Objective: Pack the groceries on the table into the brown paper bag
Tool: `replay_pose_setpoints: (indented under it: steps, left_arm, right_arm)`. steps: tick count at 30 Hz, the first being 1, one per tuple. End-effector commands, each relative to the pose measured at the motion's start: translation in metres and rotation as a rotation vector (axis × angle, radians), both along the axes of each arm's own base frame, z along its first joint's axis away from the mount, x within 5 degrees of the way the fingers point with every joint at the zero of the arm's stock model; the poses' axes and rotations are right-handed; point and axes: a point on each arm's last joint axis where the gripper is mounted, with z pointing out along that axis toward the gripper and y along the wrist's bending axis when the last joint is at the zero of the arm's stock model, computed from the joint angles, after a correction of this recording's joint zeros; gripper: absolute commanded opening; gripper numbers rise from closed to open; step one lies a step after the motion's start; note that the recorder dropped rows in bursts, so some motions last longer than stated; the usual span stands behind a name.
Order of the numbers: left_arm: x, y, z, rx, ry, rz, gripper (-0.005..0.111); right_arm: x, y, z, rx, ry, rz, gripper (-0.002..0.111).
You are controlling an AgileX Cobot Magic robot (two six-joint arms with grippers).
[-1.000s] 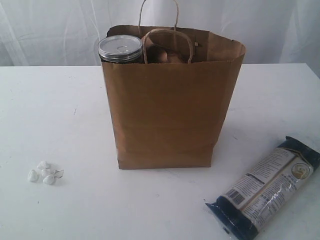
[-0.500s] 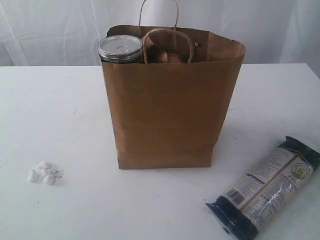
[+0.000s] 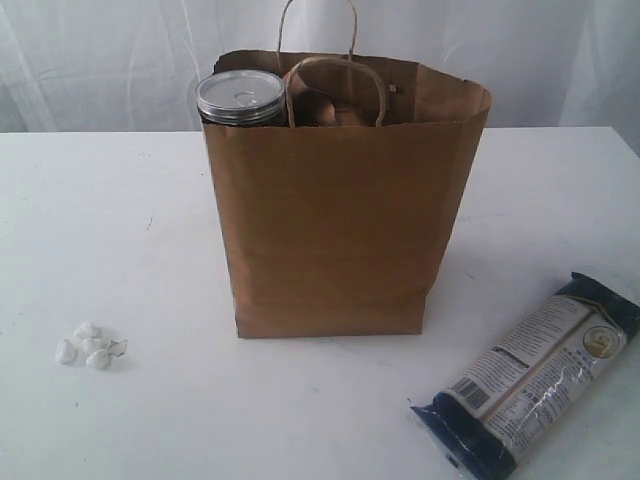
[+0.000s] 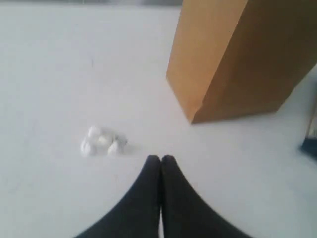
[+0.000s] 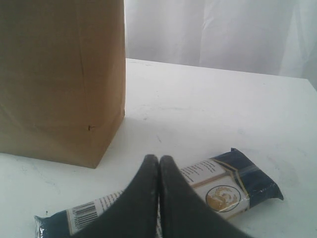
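The brown paper bag (image 3: 340, 200) stands upright mid-table, its two loop handles up. A silver pull-tab can (image 3: 240, 97) pokes out at the bag's top left corner. The long dark-blue packet (image 3: 530, 372) lies flat on the table (image 3: 120, 220) at the front right, also in the right wrist view as packet (image 5: 225, 181). My right gripper (image 5: 159, 158) is shut and empty, held back short of that packet. My left gripper (image 4: 160, 158) is shut and empty over bare table, short of the bag (image 4: 237, 54). Neither arm shows in the exterior view.
A small cluster of white lumps (image 3: 88, 345) lies at the front left, seen too as lumps (image 4: 102, 141) just ahead of the left gripper. A white curtain (image 3: 100, 60) hangs behind the table.
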Motion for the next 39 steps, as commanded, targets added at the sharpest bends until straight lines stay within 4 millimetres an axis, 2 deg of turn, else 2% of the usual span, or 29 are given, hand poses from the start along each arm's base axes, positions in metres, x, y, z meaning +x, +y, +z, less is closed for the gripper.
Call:
replay_pose_setpoints:
  steps: [1, 7, 9, 10, 11, 12, 13, 15, 16, 20, 23, 26, 39]
  left_arm:
    - [0.003, -0.005, -0.021, 0.095, 0.286, -0.012, 0.000]
    - [0.019, -0.020, -0.022, 0.087, 0.352, -0.072, 0.000]
    - [0.024, -0.024, -0.024, 0.084, 0.372, -0.074, 0.005]
    - [0.027, -0.026, -0.025, 0.097, 0.383, -0.079, 0.011]
    - [0.034, -0.029, -0.027, 0.107, 0.384, -0.083, 0.026]
    - [0.038, -0.030, -0.027, 0.106, 0.384, -0.081, 0.033]
    - [0.045, -0.033, -0.028, 0.109, 0.371, -0.073, 0.051]
    - [0.060, -0.039, -0.030, 0.113, 0.355, -0.062, 0.067]
    - [0.065, -0.041, -0.033, 0.124, 0.354, -0.058, 0.069]
    - [0.098, -0.052, -0.050, 0.231, 0.463, -0.027, 0.069]
    - [0.123, -0.055, -0.043, 0.332, 0.455, 0.022, 0.069]
    - [0.143, -0.048, -0.037, 0.425, 0.459, 0.116, 0.069]
    - [0.168, -0.049, -0.070, 0.497, 0.565, 0.125, 0.069]
  right_arm:
    - [0.000, -0.001, -0.001, 0.004, 0.000, -0.010, 0.000]
    - [0.000, -0.001, -0.001, 0.004, 0.000, -0.010, 0.000]
    - [0.000, -0.001, -0.001, 0.004, 0.000, -0.010, 0.000]
    - [0.000, -0.001, -0.001, 0.004, 0.000, -0.010, 0.000]
    - [0.000, -0.001, -0.001, 0.004, 0.000, -0.010, 0.000]
    - [0.000, -0.001, -0.001, 0.004, 0.000, -0.010, 0.000]
    - [0.000, -0.001, -0.001, 0.002, 0.000, -0.010, 0.000]
    - [0.000, -0.001, -0.001, 0.002, 0.000, -0.010, 0.000]
    - [0.000, -0.001, -0.001, 0.002, 0.000, -0.010, 0.000]
    - [0.000, -0.001, -0.001, 0.002, 0.000, -0.010, 0.000]
    - [0.000, -0.001, -0.001, 0.002, 0.000, -0.010, 0.000]
    - [0.000, -0.001, -0.001, 0.002, 0.000, -0.010, 0.000]
    - [0.000, -0.001, -0.001, 0.002, 0.000, -0.010, 0.000]
